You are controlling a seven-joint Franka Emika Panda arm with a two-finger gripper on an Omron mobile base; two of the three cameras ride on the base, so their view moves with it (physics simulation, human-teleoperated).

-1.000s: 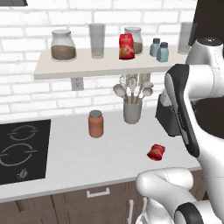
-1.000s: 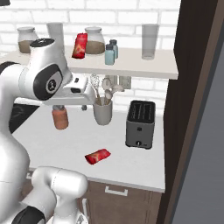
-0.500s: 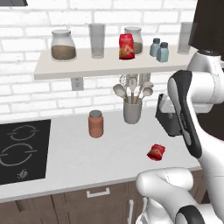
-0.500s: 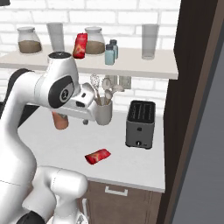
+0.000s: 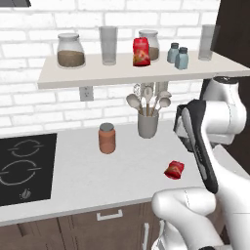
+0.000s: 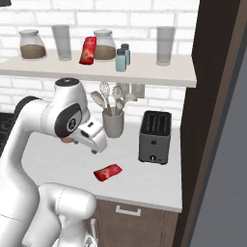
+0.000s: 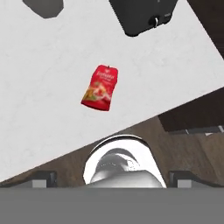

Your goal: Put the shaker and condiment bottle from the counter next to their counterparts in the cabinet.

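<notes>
Arm folded low over the worktop (image 6: 144, 181), elbow up, hand tipped downward with the gripper (image 6: 99, 143) hanging above the white surface, left of the toaster (image 6: 154, 137). Jaws spread wide, holding nothing. Hand camera looking straight down at the worktop edge and the brown wooden floor (image 7: 192, 118).

Condiment bottle (image 7: 100, 88) lying flat on the worktop, apart from the gripper, between the utensil holder (image 5: 147, 124) and the front edge; red with a pale patch on its face, print too small to read. Long axis in the hand view running from lower left to upper right, narrower end toward the toaster.

Two shakers (image 5: 177, 55) upright and just beside each other on the cabinet (image 5: 122, 74), right of a second red bottle (image 5: 141, 52) that stands upright in front of a glass jar (image 5: 151, 43). No writing legible on either. Orange-brown jar (image 5: 107, 138) upright on the worktop left of the utensil holder.
</notes>
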